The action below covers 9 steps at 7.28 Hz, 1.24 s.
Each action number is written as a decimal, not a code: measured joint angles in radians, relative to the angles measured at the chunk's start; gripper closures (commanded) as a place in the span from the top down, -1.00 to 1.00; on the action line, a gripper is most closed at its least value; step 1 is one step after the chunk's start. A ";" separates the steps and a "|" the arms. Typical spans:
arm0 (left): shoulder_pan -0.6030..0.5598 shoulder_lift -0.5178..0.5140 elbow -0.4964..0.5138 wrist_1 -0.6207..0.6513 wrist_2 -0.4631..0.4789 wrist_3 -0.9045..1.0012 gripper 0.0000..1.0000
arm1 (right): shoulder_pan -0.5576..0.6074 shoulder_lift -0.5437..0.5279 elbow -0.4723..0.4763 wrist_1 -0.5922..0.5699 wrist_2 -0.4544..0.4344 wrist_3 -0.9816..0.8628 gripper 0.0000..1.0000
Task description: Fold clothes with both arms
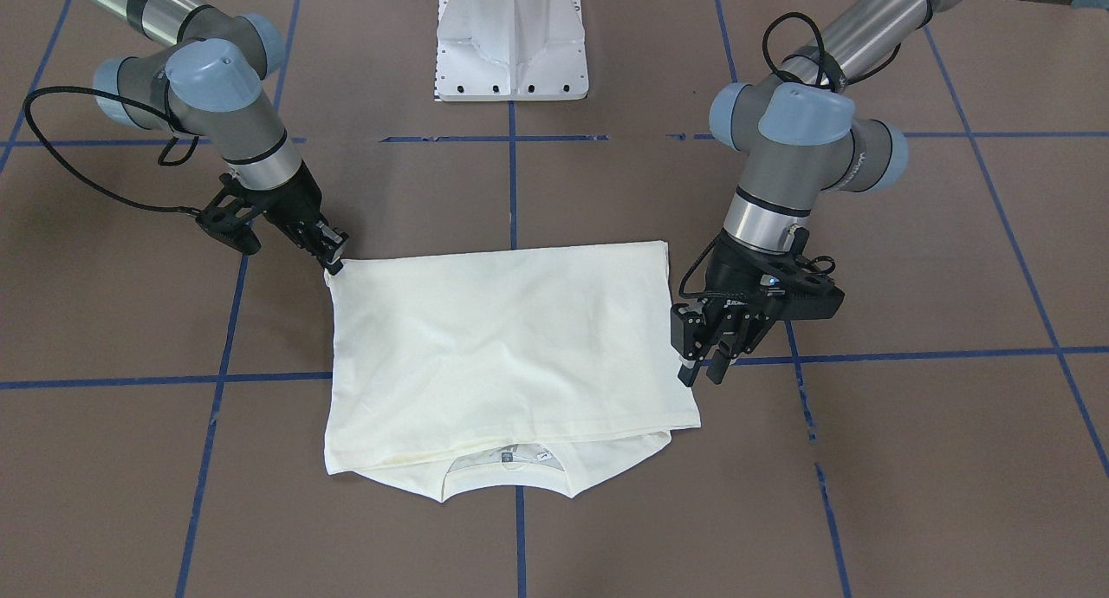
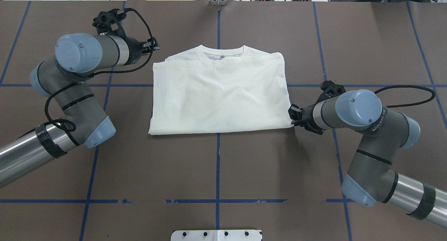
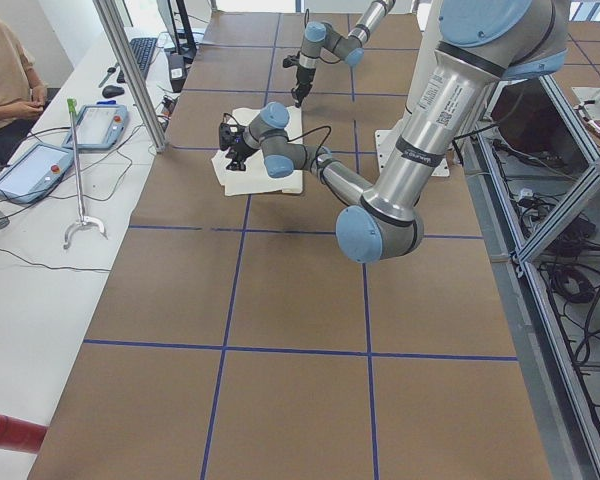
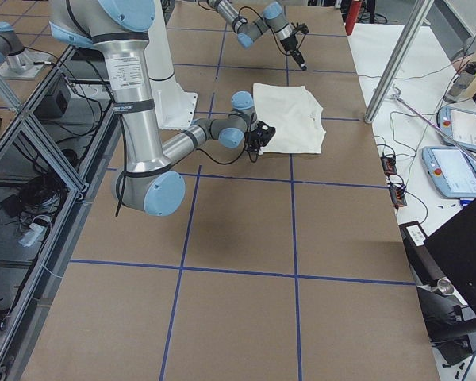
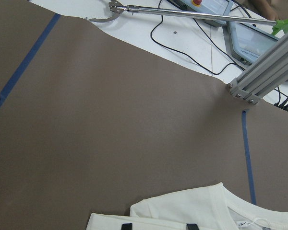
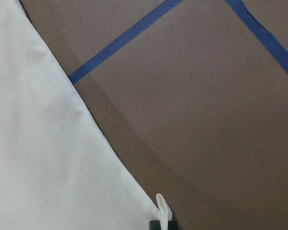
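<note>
The clothes are one cream shirt [image 2: 220,94], folded into a rectangle with its plain side up and lying flat on the brown table. Its collar [image 2: 223,52] points away from the robot. My right gripper [image 1: 333,260] is shut on the shirt's near right corner. The right wrist view shows a small tuft of cloth [image 6: 162,208] pinched at the fingertips. My left gripper [image 1: 703,368] hovers just outside the shirt's left edge near the collar end. Its fingers [image 5: 127,225] are apart, with nothing between them.
The white pedestal base [image 1: 511,39] stands behind the shirt on the robot's side. Blue tape lines [image 2: 218,164] cross the brown table. Past the far edge are an aluminium post [image 3: 130,70], control tablets [image 3: 35,165] and a seated person [image 3: 5,70].
</note>
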 measured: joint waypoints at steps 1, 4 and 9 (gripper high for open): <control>0.000 0.000 0.000 0.001 -0.001 0.000 -0.04 | 0.000 -0.018 0.026 0.002 0.003 0.000 -1.00; 0.003 -0.001 -0.011 0.001 -0.008 -0.004 -0.04 | -0.088 -0.208 0.293 0.021 0.055 0.071 -1.00; 0.018 0.070 -0.138 0.004 -0.139 -0.091 0.02 | -0.459 -0.359 0.567 0.026 0.061 0.199 1.00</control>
